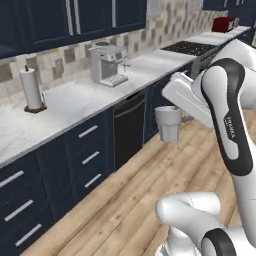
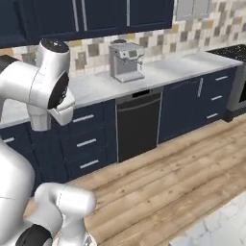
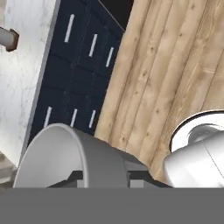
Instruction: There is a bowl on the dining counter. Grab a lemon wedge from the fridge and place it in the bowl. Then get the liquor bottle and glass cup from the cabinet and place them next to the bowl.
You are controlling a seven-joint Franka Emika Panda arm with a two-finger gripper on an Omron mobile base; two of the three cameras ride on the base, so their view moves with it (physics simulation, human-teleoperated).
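Translucent pale grey tumbler base cut by hand view's bottom edge; tool fingertips both visible, one inside it, one outside its wall; white paper-towel roll clipped at left edge.

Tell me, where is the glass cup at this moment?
The glass cup is held in the gripper, in the air above the wooden floor, in front of the dark dishwasher.

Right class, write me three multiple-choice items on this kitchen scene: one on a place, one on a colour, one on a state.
1. Where does the coffee machine stand?
A on the floor
B on the wall counter
C in a drawer

2. What colour are the drawer fronts?
A navy
B red
C yellow

3. What is the glass cup doing?
A lying on the floor
B standing on the counter
C held in the gripper, above the floor

Key: 1 B, it sits on the marble top; 2 A, dark blue fronts; 3 C, the fingers clamp its wall.
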